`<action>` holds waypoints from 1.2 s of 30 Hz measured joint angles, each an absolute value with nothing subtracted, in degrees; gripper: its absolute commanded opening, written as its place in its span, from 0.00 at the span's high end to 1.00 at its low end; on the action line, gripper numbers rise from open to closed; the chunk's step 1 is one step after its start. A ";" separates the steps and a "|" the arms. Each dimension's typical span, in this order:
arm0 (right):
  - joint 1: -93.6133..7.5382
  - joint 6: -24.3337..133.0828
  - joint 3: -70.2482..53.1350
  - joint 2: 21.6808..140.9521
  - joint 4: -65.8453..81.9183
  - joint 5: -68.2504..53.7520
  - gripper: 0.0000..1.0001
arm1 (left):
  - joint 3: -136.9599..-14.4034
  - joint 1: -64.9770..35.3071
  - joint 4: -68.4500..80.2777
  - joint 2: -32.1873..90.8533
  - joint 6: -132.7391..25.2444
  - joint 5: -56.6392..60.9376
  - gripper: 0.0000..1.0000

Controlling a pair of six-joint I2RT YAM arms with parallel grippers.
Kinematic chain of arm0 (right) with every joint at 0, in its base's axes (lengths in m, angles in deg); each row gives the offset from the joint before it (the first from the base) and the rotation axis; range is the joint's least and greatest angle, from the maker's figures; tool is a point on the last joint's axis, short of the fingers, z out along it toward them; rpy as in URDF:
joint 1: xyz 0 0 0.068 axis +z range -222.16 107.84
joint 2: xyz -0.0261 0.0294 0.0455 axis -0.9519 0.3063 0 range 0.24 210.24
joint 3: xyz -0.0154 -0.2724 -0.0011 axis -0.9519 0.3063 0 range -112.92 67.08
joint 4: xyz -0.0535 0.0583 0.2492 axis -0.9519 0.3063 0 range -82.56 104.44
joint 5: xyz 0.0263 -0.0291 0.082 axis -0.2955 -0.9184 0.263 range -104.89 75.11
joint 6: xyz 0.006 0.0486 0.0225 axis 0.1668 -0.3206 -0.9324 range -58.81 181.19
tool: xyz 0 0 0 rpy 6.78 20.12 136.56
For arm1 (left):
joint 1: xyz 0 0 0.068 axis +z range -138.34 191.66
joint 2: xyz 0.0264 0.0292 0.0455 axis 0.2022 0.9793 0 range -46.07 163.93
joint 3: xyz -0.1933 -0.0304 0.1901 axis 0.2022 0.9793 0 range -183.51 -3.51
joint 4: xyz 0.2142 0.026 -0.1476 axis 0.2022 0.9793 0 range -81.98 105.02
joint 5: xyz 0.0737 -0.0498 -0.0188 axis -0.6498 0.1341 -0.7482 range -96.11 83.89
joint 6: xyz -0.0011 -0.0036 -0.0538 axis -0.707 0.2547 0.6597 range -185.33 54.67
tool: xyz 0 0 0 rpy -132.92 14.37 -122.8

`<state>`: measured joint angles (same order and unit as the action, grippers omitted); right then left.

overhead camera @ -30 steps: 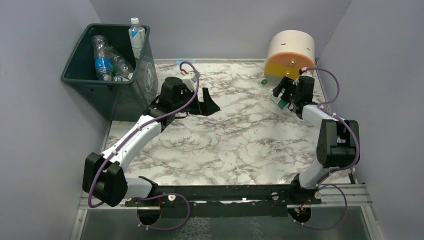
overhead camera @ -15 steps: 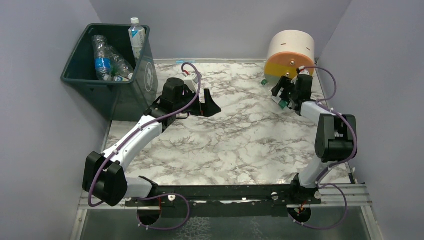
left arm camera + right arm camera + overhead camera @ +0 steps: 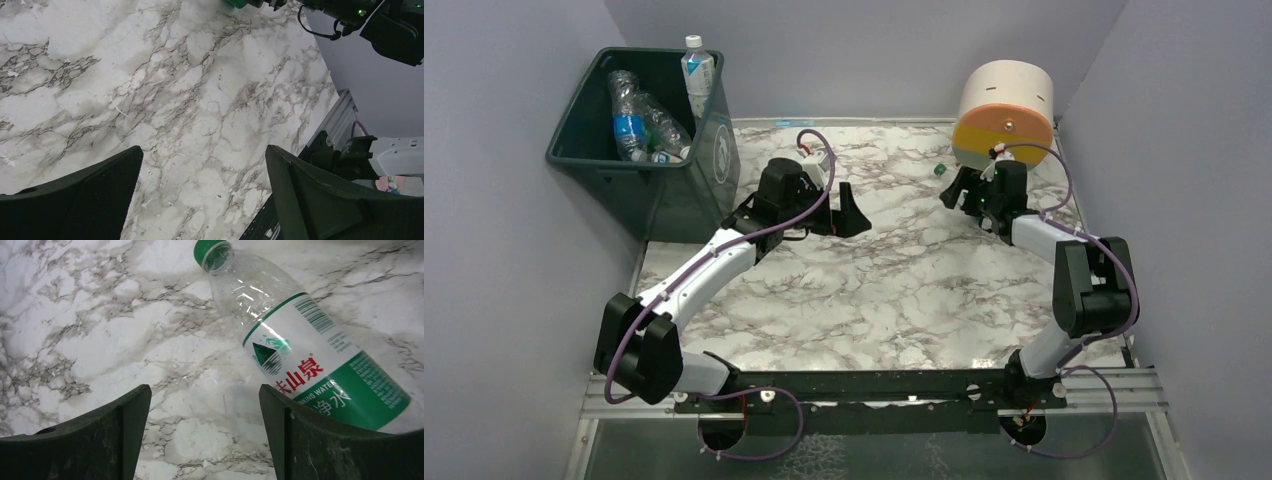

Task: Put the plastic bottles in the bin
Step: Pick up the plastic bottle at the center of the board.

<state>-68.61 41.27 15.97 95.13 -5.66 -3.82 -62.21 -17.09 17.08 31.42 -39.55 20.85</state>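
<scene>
Now swings right tool (image 3: 204, 390) left, jaws parted beside green-capped bottle (image 3: 300, 355), nothing gripped | holds left tool (image 3: 204, 149) wide, empty | leaves bottle on worktop (image 3: 894, 270), grasp pending before bin (image 3: 689, 195)

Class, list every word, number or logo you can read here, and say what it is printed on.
"山泉", red, on the white label of the green-capped bottle; the character before it is cut off.
"KING WATER", white on the green band; start hidden.
"净水", white, same band.
Barcode digits: too small.
Round white logo on the bin: blurred.
Labels of the bottles in the bin: too small.
</scene>
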 measured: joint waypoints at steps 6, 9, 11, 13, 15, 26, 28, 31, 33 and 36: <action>-65.60 40.63 16.05 95.13 -5.27 -3.62 0.18 | -62.21 -17.83 16.92 31.79 -39.48 20.43 0.01; -64.57 40.44 16.03 95.13 -5.14 -3.62 0.18 | -62.21 -18.07 16.64 32.19 -39.44 20.35 0.01; -63.96 40.26 16.03 95.13 -4.88 -3.64 0.18 | -62.21 -18.12 16.44 32.54 -39.44 20.35 0.01; -63.30 40.24 16.03 95.13 -4.74 -3.64 0.18 | -62.21 -18.16 16.20 32.99 -39.44 20.30 0.01; -62.69 40.24 16.03 95.13 -4.68 -3.64 0.18 | -62.21 -18.27 16.03 33.41 -39.42 20.26 0.01; -60.63 40.22 16.03 95.13 -4.42 -3.64 0.18 | -62.21 -19.58 15.33 34.96 -39.00 19.78 0.01; -60.59 40.22 16.03 95.13 -4.42 -3.64 0.18 | -62.21 -19.82 15.15 35.11 -38.93 19.71 0.01; -60.59 40.22 16.03 95.13 -4.42 -3.64 0.18 | -62.21 -20.08 14.85 35.44 -38.78 19.47 0.01; -60.59 40.22 16.03 95.13 -4.39 -3.64 0.18 | -62.21 -20.32 14.78 35.77 -38.76 19.32 0.01; -60.59 40.22 16.03 95.04 -4.26 -3.64 0.18 | -62.21 -20.54 14.69 36.12 -38.72 19.21 0.01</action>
